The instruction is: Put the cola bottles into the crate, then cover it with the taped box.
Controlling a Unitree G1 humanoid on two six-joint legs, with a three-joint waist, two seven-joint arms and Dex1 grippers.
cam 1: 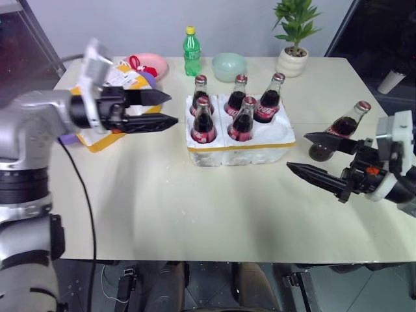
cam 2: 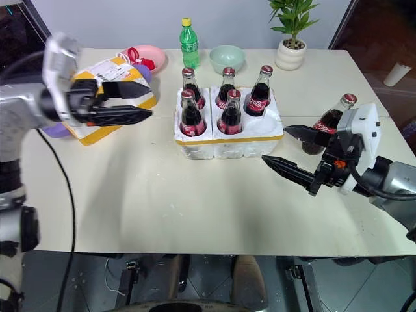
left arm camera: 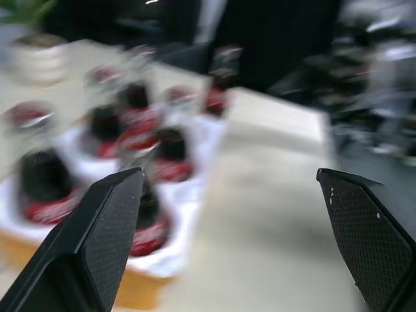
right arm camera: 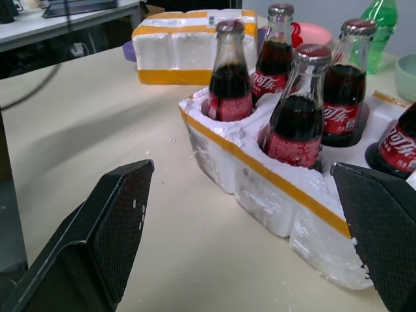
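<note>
- Sixth cola bottle (cam 1: 343, 129) stands upright on the table, right of frame, outside the crate (cam 1: 239, 144)
- Right gripper (cam 1: 313, 155), spread wide and empty, sits just beside it, seemingly nearer
- Left gripper (cam 1: 163, 109), also wide, hangs far left

You're in a lab or office-like room: a plain cream worktop (cam 1: 195, 208) against a bare wall, a potted plant (cam 1: 294, 39), and a desk with cables in the right wrist view.

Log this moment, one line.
glass cola bottles: five in white foam crate | sixth bottle: on table | left gripper: open | right gripper: open
</note>
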